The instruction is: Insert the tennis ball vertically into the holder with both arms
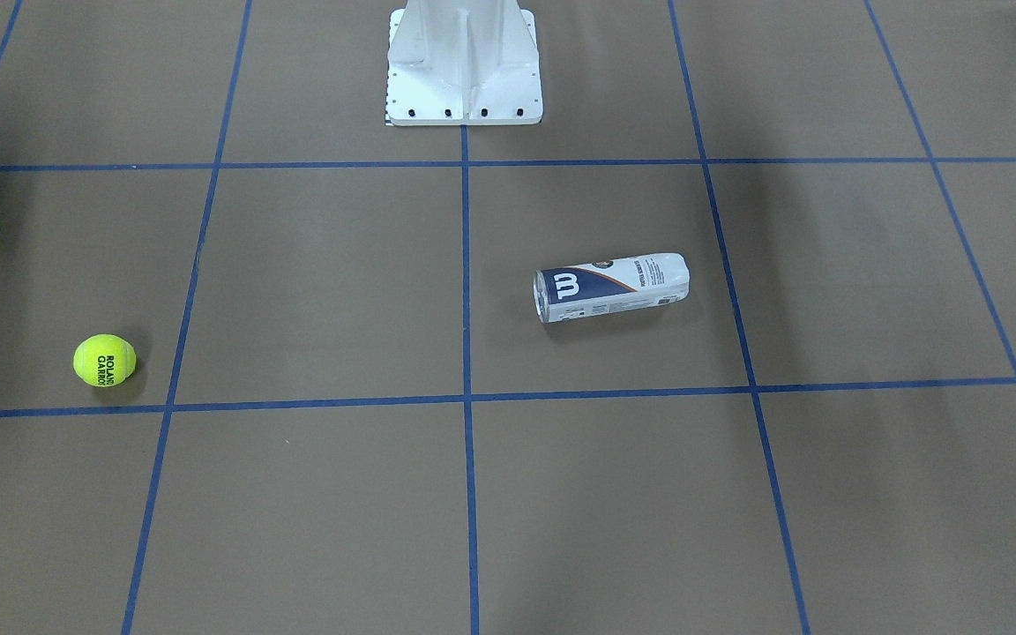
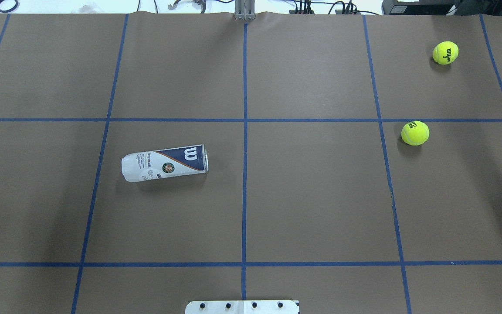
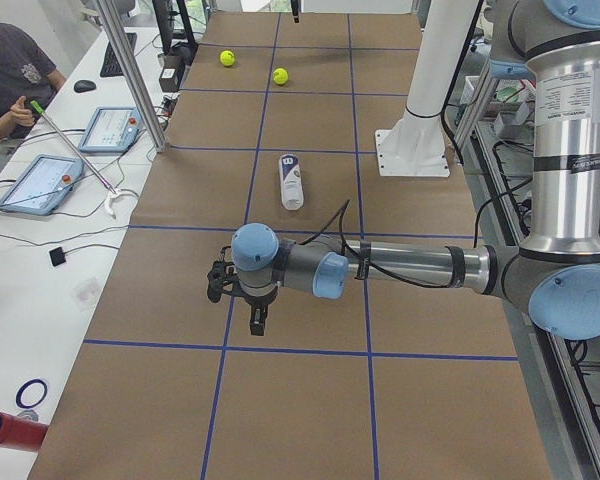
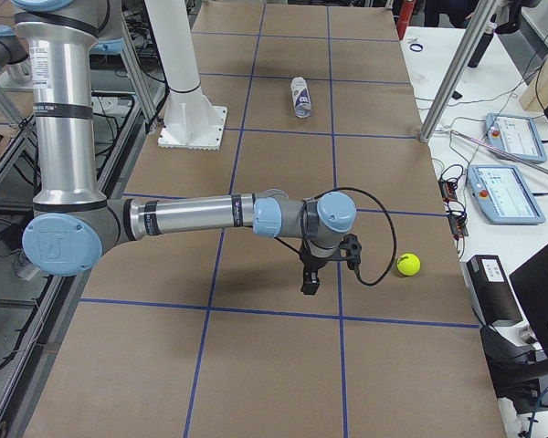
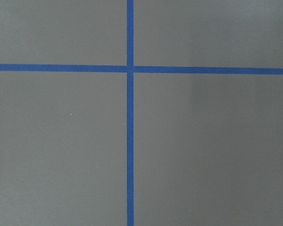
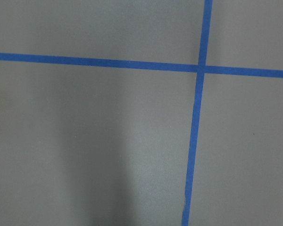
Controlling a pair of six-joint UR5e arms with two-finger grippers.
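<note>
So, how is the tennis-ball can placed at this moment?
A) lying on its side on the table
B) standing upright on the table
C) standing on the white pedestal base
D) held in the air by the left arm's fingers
A: the can lies on its side on the brown table, well apart from the tennis ball.

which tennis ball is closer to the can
The tennis ball printed Roland Garros; the Wilson 3 ball lies beyond it, farther from the can.
</note>
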